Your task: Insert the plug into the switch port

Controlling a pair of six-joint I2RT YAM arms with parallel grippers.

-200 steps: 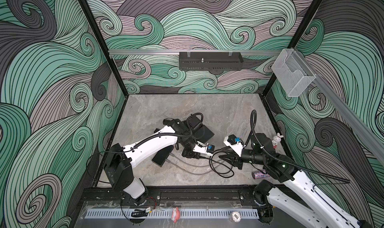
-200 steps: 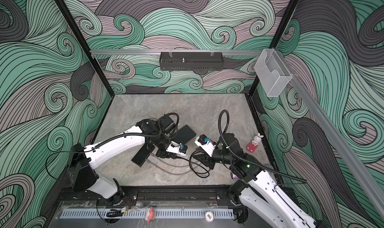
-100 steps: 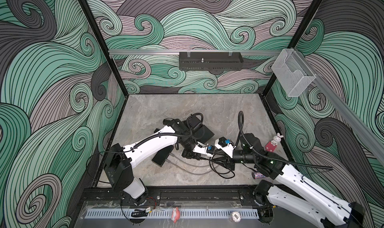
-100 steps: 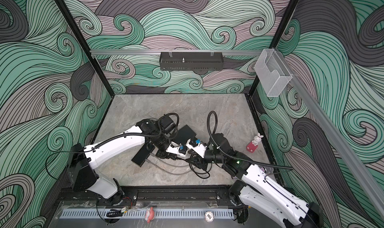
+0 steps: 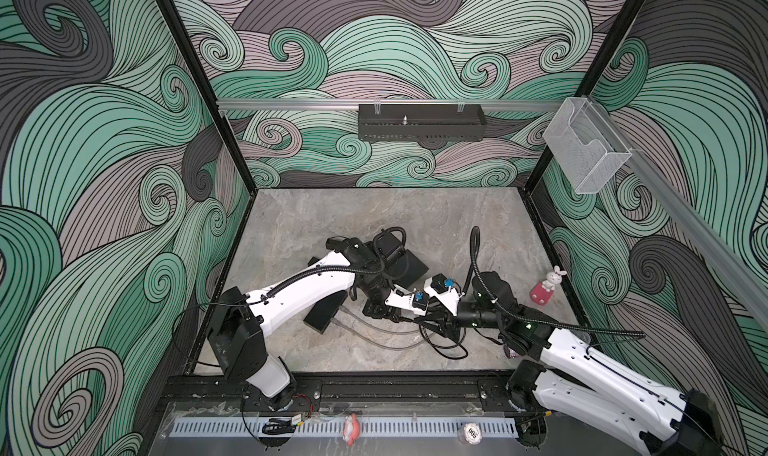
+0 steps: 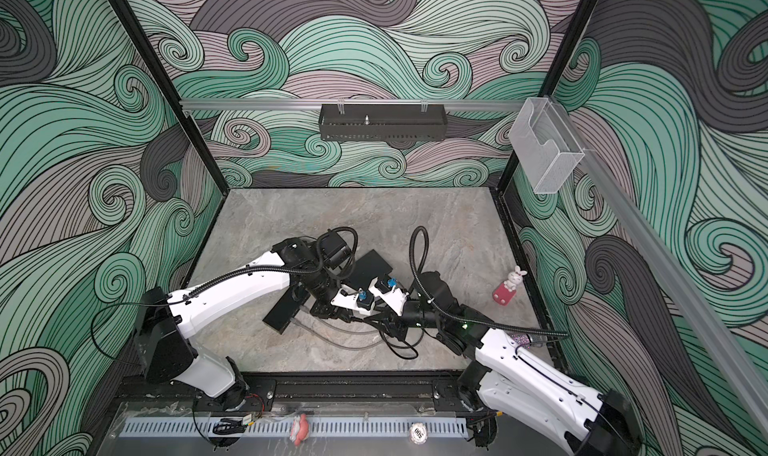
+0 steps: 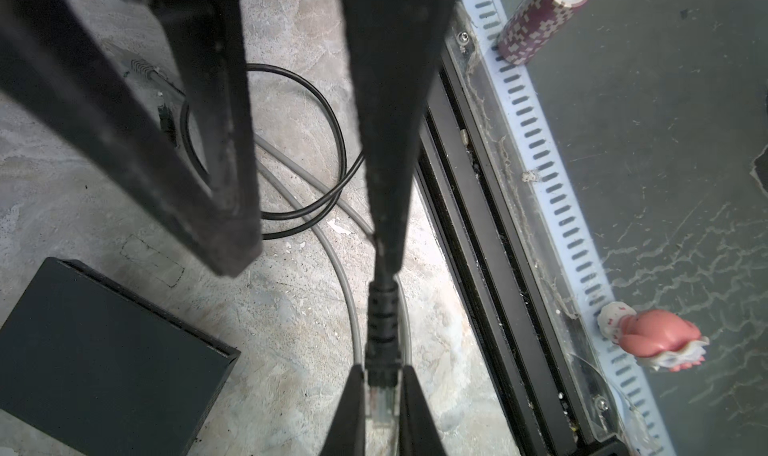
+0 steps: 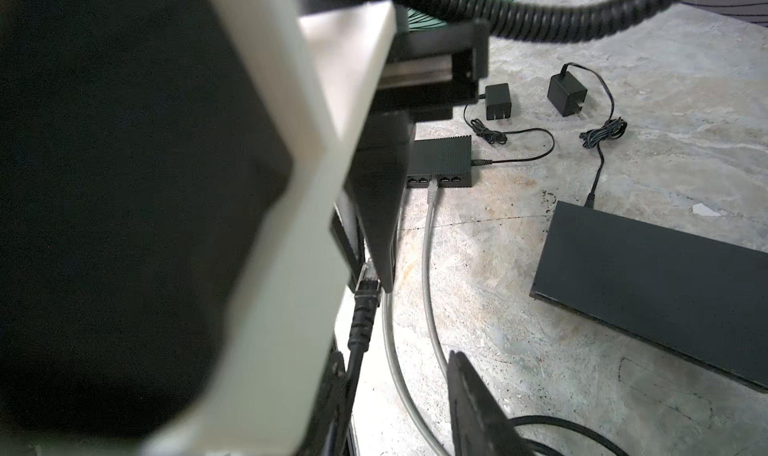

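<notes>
Your right gripper [image 7: 311, 264] has swung in since a second ago, now just beside the left gripper [image 7: 382, 370], jaws spread, one finger against the black cable [image 7: 383, 308]; the left pinches the plug [image 7: 379, 404], apart from the switch [image 8: 440, 158]. Only the right wrist view shows its ports [image 8: 432, 180].

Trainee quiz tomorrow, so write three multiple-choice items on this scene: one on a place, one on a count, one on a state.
1. The grey cable is plugged into: A the small ribbed switch; B a wall socket; C nothing.
2. Power adapters in the right wrist view: A one; B two; C four.
3. The left tool is: A open and empty; B shut on the grey cable; C shut on the plug.
Key: 1 A, its connector sits in a port; 2 B, two black ones show; 3 C, its fingers clamp the clear plug.
</notes>
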